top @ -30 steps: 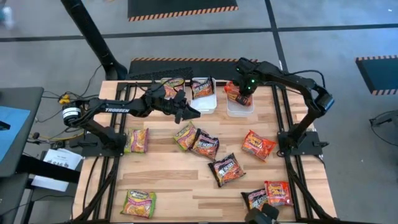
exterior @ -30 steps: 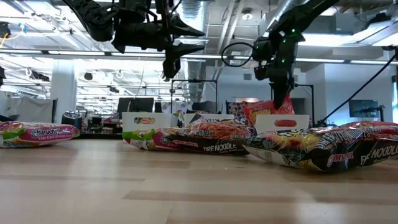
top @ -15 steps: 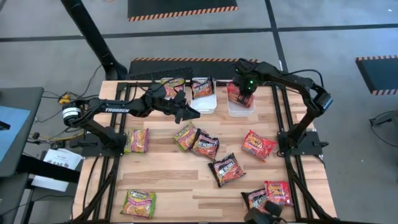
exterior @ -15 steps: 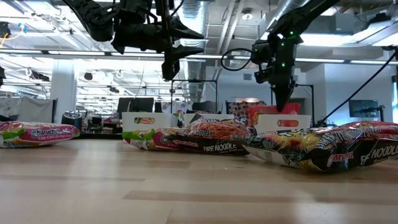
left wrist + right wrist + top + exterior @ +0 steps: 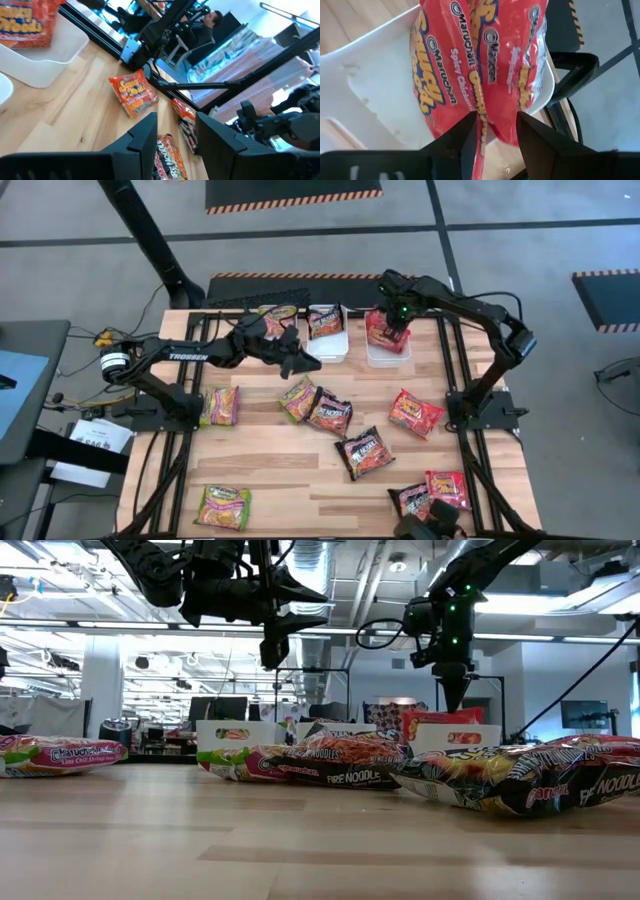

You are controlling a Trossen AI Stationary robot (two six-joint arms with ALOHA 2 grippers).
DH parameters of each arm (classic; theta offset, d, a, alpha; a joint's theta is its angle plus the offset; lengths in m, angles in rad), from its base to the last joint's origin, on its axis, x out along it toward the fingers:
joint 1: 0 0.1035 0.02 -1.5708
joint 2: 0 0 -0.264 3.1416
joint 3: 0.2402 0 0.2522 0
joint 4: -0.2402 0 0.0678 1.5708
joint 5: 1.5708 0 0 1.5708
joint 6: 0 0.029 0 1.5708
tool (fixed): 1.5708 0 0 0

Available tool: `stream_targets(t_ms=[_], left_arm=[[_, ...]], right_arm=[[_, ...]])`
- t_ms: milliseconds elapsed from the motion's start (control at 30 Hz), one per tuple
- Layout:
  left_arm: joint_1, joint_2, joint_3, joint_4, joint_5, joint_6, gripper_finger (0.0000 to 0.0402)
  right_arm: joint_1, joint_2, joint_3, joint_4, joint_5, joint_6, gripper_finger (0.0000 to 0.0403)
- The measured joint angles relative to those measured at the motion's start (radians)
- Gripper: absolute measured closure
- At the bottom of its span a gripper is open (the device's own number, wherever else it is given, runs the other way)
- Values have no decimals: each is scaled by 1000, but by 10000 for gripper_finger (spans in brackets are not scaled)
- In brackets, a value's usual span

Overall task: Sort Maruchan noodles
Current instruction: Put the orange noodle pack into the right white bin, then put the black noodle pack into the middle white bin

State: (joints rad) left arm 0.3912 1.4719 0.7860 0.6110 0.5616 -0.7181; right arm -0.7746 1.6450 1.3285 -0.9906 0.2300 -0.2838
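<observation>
- Where the far edge of the table carries three white bins, the right gripper [image 5: 393, 317] hangs over the right-hand bin [image 5: 385, 356], its fingers parted.
- A red packet [image 5: 480, 70] shows just ahead of those fingers in the right wrist view, lying in the bin and leaning on its wall; the fingers stand to either side of its lower edge, and whether they touch it is hard to tell.
- The left gripper [image 5: 303, 362] hovers above the table in front of the middle bin [image 5: 330, 345], fingers partly open and nothing between them.
- The middle bin holds a dark packet [image 5: 324, 321]; the left-hand bin [image 5: 228, 730] holds a green-yellow packet [image 5: 277, 313].
- Loose on the wood lie a green packet [image 5: 220, 405] near the left edge, another green one [image 5: 222, 506] at the near left corner, a green and dark pair [image 5: 316, 405] touching at mid-table, a dark packet [image 5: 364, 452] nearer, and a red one [image 5: 414, 412] to the right.
- Two more packets [image 5: 432, 495] sit at the near right corner.
</observation>
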Motion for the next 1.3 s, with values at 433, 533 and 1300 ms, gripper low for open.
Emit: stream_targets(t_ms=[433,533,1300], left_arm=[[29,0,0,0,127,-106,283],[26,-12,0,-2,149,-136,283],[-110,-461,0,-584,-69,-72,283]], right_arm=[[68,-173,1,-64,-21,137,245],[97,-205,1,-73,-22,158,245],[441,-246,0,-222,-55,550,187]])
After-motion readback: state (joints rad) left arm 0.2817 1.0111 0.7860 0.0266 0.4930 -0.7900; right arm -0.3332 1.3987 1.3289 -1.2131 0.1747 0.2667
